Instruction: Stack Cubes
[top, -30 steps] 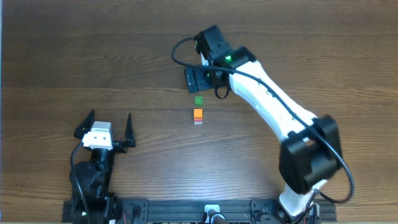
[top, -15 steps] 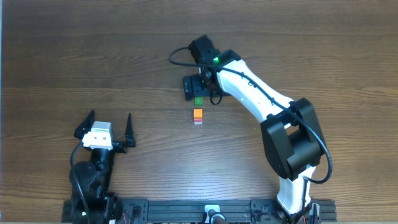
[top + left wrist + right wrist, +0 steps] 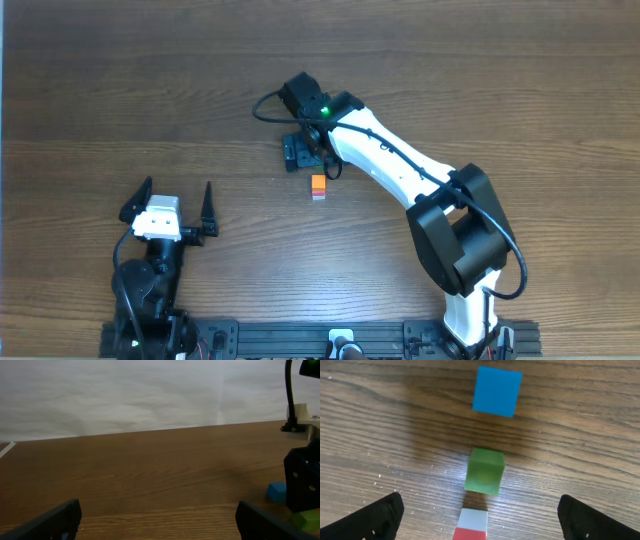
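Cube [image 3: 484, 471], green, centred beneath right gripper [image 3: 480, 500], fingers wide apart

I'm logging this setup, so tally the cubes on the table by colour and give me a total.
Blue cube: 1
Green cube: 1
Orange-topped piece, with white and red showing on it: at least 1; cannot tell whether it is one cube or a small stack
Total: at least 3
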`<state>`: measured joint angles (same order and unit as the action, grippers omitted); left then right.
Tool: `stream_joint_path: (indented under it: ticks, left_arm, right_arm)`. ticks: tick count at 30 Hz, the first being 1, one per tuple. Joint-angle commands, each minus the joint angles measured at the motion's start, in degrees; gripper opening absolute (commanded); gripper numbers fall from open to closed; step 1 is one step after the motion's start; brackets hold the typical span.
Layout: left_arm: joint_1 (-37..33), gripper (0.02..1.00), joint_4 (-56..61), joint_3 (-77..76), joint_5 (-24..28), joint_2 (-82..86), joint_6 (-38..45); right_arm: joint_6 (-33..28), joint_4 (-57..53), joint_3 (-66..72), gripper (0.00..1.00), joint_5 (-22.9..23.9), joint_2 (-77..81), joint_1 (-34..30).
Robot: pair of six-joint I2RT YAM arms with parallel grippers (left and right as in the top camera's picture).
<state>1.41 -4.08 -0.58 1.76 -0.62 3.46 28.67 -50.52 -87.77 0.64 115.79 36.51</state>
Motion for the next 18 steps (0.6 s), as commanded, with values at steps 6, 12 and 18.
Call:
stream_joint_path:
  ticks: [6,12,18]
  left_arm:
    - [-0.3,1.000,-0.2,0.2,0.7,0.4,0.6]
    - [-0.3,0.998,-0.2,0.2,0.7,0.4,0.6]
    - [-0.3,1.000,-0.2,0.2,0.7,0.4,0.6]
  right_arm:
    - [1.5,2.3,-1.4,0.991,1.6,4.3,-0.5]
    - [1.7,3.0,-1.4,0.961,1.6,6.2,-0.9]
    - [1.8,3.4,-1.4,0.858,1.6,6.2,-0.9]
